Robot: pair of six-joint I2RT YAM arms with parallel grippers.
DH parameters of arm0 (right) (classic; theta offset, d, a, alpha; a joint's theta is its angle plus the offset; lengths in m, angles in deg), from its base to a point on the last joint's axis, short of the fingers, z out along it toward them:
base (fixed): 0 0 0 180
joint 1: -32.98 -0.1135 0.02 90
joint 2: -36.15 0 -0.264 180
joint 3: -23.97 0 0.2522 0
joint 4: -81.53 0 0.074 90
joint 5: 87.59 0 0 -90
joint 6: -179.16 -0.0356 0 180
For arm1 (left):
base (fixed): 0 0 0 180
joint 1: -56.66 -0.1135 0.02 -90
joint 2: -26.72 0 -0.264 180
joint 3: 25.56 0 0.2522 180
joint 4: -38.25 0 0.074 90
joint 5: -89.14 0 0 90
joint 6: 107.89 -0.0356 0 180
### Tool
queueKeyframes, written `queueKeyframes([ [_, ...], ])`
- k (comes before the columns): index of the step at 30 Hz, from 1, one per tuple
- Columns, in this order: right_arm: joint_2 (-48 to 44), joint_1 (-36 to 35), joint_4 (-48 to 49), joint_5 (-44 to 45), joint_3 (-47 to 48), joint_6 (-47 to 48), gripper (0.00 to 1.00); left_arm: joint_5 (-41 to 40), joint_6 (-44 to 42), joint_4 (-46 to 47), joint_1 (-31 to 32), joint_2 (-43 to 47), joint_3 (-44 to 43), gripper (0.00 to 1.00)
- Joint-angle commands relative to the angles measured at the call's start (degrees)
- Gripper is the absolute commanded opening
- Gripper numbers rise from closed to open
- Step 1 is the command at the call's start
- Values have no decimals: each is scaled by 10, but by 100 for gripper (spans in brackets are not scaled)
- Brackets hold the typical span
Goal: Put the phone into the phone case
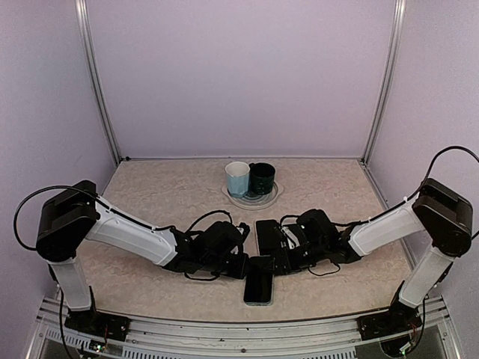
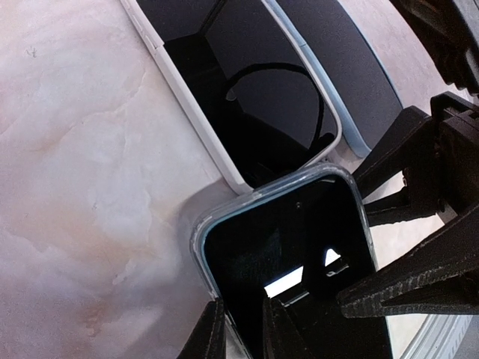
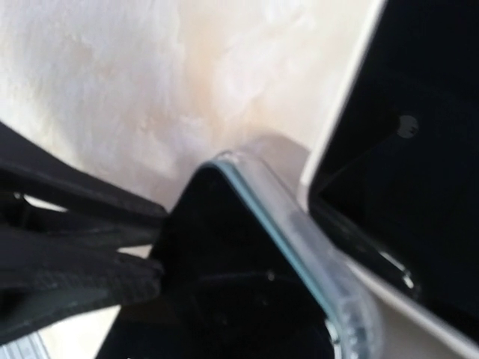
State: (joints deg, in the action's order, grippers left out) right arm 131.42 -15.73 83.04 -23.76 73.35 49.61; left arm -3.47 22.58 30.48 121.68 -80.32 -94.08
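Each arm wears a smooth white shell — the left arm (image 1: 127, 233) at lower left, the right arm (image 1: 378, 233) at lower right — joined to bulky black housings (image 1: 66, 219). Thin black cables (image 1: 19, 206) loop off both. The left end effector (image 1: 243, 265) and right end effector (image 1: 290, 253) are black, with rough-grained wedge fingers (image 2: 404, 292).

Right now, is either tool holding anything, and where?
The left tool pinches the clear case by its side rim; the right tool is open, holding nothing.
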Motion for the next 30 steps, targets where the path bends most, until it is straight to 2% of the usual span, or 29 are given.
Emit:
queueKeyframes([
  [1, 35, -6, 70, -43, -3, -20, 50, 65, 7, 32, 17, -34, -7, 18],
  [7, 48, -5, 84, -51, -1, -24, 48, 69, 9, 56, 18, -24, 0, 18],
  [14, 48, -4, 87, -54, -6, -29, 14, 47, 3, 61, 15, -8, 11, 18],
  [18, 50, -3, 91, -59, -7, -32, 5, 40, -5, 62, 13, 3, 18, 18],
  [22, 35, 0, 96, -66, -10, -23, 0, 17, -18, 55, 9, 29, 38, 20],
  [25, -4, 2, 97, -68, -13, 9, 0, -3, -49, 67, 4, 91, 70, 29],
  [28, -53, 1, 97, -74, -13, 51, 0, -24, -86, 79, 5, 154, 101, 50],
  [30, -83, 1, 108, -83, -15, 72, 0, -33, -107, 95, 6, 199, 122, 60],
])
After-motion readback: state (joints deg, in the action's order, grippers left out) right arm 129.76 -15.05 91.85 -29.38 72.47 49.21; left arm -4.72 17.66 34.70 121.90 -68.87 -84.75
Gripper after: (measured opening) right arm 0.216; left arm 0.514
